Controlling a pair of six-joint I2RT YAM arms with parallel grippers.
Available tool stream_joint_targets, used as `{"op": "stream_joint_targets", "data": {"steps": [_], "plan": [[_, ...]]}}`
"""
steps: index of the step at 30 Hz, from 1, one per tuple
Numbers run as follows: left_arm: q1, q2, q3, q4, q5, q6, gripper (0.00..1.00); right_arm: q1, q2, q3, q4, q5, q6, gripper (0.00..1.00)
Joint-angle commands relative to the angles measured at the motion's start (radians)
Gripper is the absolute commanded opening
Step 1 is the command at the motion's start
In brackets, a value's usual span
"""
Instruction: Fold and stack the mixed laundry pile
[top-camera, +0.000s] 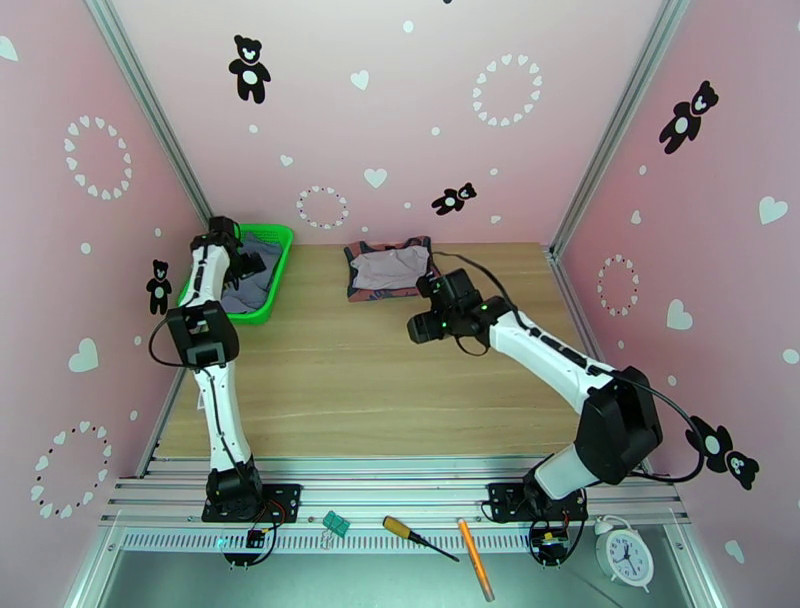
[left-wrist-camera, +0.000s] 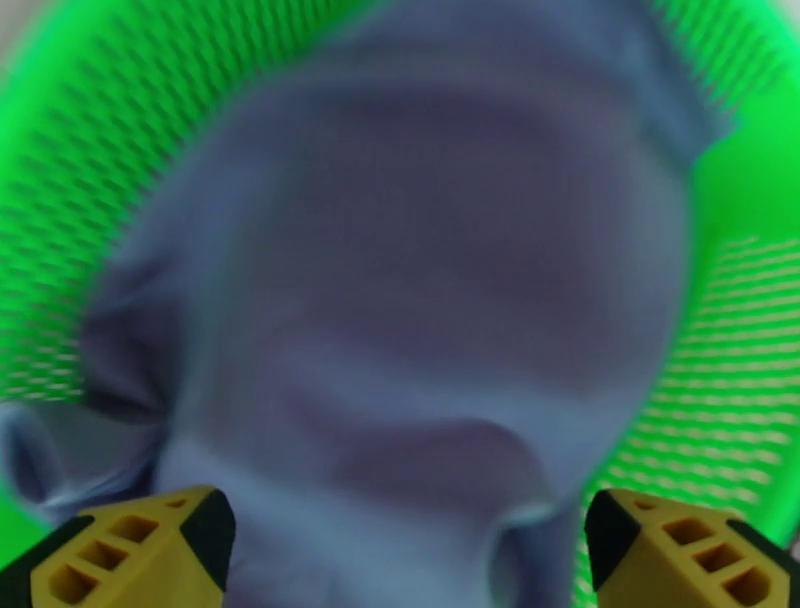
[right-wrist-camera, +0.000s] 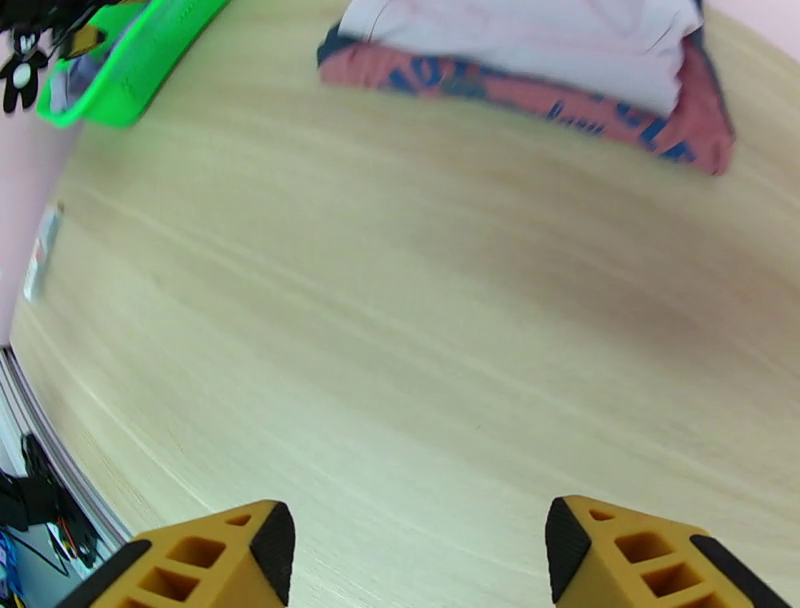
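My left pincer (left-wrist-camera: 400, 548) hangs over the green basket (left-wrist-camera: 740, 350). The blue-grey piece (left-wrist-camera: 400, 250) lies crumpled in the basket, right under this pincer and very close to it. The picture is fuzzy here, so I cannot tell if my tips touch the cloth. My left pincer is spread very wide. Nothing sits between its two yellow tips.

My right pincer (right-wrist-camera: 420, 555) hangs over the bare wooden counter (right-wrist-camera: 400, 300). Ahead of it, a little way off, two folded clothes sit in a stack. The pale grey-lilac shirt (right-wrist-camera: 530, 35) lies on top. The rust-red top (right-wrist-camera: 600, 110) lies under it, and its edge with dark blue marks sticks out on the side near my pincer. The stack does not touch this pincer. The green basket is far ahead and off to the left of it. My right pincer is spread apart too. It holds nothing and touches nothing.
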Motion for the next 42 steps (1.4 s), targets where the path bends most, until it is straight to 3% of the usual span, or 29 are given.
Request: {"op": "stream_joint_targets", "data": {"steps": [1, 12, 14, 19, 20, 30, 35, 42], "plan": [[0.009, 0.025, 0.055, -0.043, 0.053, 0.012, 0.98, 0.019, 0.044, -0.015, 0.060, 0.033, 0.032, 0.71], [0.009, 0.212, 0.102, -0.131, 0.033, -0.007, 0.95, 0.044, 0.161, 0.027, 0.075, 0.004, 0.058, 0.71], [0.009, 0.235, 0.103, -0.132, 0.055, -0.006, 0.79, 0.044, 0.166, 0.038, 0.069, 0.002, 0.057, 0.70], [0.009, 0.205, 0.113, -0.110, 0.097, -0.004, 0.05, 0.043, 0.150, 0.051, 0.047, 0.003, 0.048, 0.65], [0.009, 0.184, 0.114, -0.103, 0.107, -0.006, 0.00, 0.043, 0.140, 0.051, 0.043, 0.004, 0.047, 0.63], [0.009, -0.220, 0.204, -0.057, 0.177, -0.023, 0.00, 0.044, 0.004, 0.006, 0.049, 0.034, 0.047, 0.59], [0.009, -0.440, 0.202, -0.098, 0.273, -0.031, 0.00, 0.043, -0.087, -0.054, 0.069, 0.062, 0.059, 0.59], [-0.064, -0.706, 0.058, -0.165, 0.426, -0.023, 0.00, 0.036, -0.274, -0.167, 0.100, 0.127, 0.091, 0.58]]}}
